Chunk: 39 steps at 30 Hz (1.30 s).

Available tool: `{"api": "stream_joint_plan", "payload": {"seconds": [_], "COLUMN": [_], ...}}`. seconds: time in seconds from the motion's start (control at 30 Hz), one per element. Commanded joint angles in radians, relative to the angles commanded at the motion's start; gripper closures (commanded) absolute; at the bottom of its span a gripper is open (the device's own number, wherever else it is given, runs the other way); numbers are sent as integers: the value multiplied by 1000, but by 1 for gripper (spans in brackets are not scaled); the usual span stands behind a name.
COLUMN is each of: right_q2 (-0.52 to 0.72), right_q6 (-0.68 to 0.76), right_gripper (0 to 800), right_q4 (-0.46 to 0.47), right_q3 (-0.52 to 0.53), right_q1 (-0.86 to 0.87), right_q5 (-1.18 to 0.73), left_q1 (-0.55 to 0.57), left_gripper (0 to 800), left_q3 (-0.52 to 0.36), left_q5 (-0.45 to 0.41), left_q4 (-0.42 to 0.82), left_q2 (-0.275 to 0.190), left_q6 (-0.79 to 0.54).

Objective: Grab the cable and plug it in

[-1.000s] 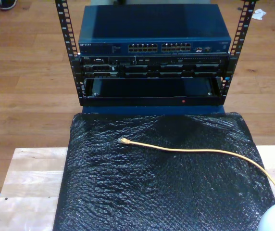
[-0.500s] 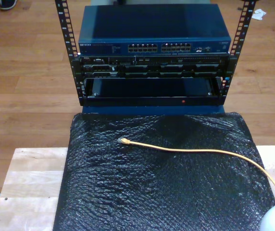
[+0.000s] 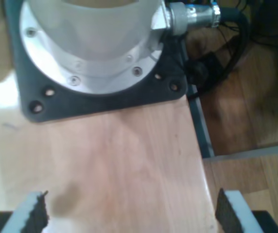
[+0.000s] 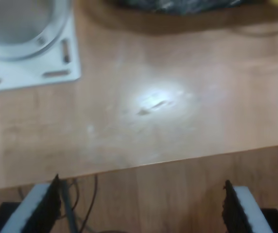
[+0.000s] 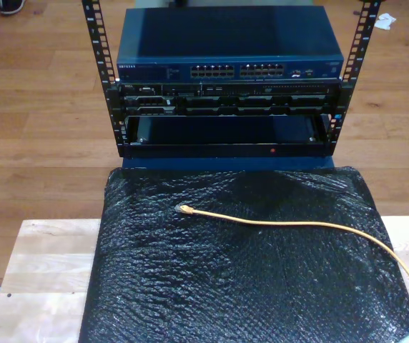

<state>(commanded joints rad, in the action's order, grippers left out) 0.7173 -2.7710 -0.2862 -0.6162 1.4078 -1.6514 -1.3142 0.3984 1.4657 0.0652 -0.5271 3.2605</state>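
Note:
The yellow-orange cable lies loose on a black bubble-wrap mat. Its clear plug rests towards the exterior view's left, and the cord runs off at that view's lower right. Nothing touches it. My first gripper is open over bare wooden tabletop, close to a round arm base on a black plate. My second gripper is also open, with nothing between its pads, hanging over the table's edge. The black mat's rim lies beyond it.
Behind the mat stands a black rack holding a blue network switch with rows of ports. A white base plate is bolted to the table. Pale wooden table flanks the mat, and black cables trail past the table's side.
The pale rounded arm part in the exterior view's lower right corner has dropped almost out of the frame. The cable and plug have not moved.

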Motion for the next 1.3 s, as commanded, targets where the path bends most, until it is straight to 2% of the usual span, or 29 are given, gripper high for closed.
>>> {"api": "stream_joint_plan", "payload": {"seconds": [0.2,0.3,0.5,0.77,0.97,1.1,1.3], "right_q2": [-3,-15,-64,-104,-160,-201,-236], "right_q6": [112,198,376,496,572,623,687], "right_gripper": [4,4,4,4,6,6,6], "right_q4": [-72,-78,-98,-146,-209,-247,-259], "right_q3": [-69,-104,-155,-195,-282,-315,-316], "right_q1": [-48,-103,-245,-324,-373,-405,-496], "right_q5": [-57,-60,-61,-72,-117,-144,-138], "left_q1": [41,68,153,270,328,382,548], "left_gripper": [0,0,0,0,0,0,0], "left_q3": [61,94,161,166,196,210,275], "left_q5": [81,104,110,109,112,110,103], "left_q4": [-74,-109,-152,-173,-249,-308,-381], "left_q2": [0,0,12,11,14,32,81], "left_q6": [5,32,138,305,371,442,608]}}
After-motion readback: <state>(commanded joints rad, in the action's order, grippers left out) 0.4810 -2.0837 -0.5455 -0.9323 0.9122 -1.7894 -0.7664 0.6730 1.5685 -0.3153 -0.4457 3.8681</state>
